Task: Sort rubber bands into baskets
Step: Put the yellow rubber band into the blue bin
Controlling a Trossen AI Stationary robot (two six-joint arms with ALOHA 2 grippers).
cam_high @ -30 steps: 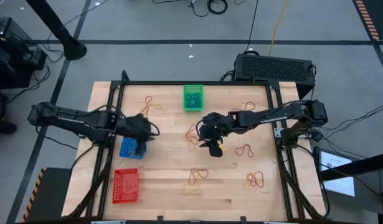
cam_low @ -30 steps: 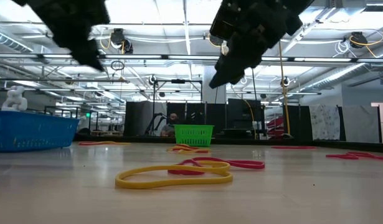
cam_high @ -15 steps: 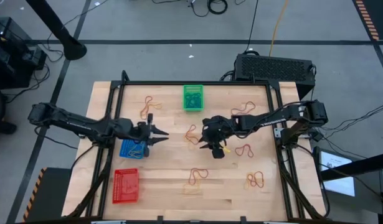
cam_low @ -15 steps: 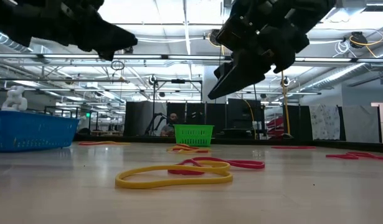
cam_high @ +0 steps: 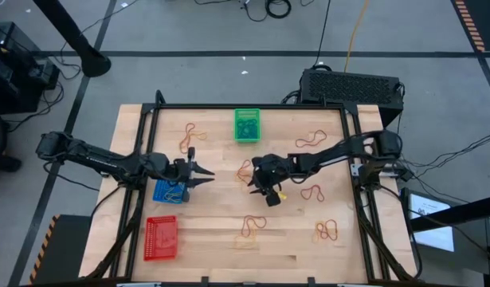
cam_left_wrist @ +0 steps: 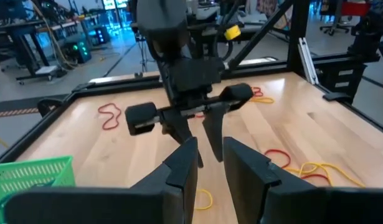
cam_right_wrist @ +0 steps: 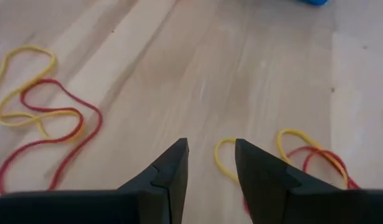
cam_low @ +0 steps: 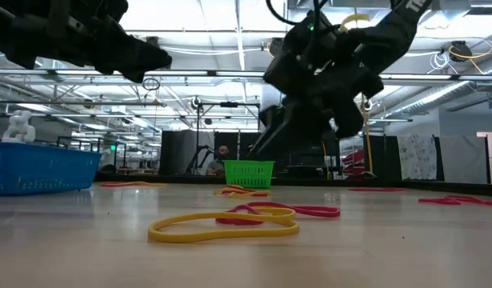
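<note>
Rubber bands in red and yellow lie scattered on the wooden table, among them a red and yellow cluster at mid-table and a yellow loop near the front. The blue basket and the red basket stand at the left, the green basket at the far middle. My left gripper is open and empty, level, just right of the blue basket. My right gripper is open and empty above the table beside the mid-table cluster; a yellow band lies below its fingertips.
More bands lie at the far left, far right, right and near right. A large black box stands beyond the table's far right corner. The black frame rails run along the table's sides.
My left gripper has swung up from pointing down over the blue basket to pointing level toward the table's right, and has moved a little right. My right gripper has moved toward the table's left and come lower, tipping toward the mid-table bands.
</note>
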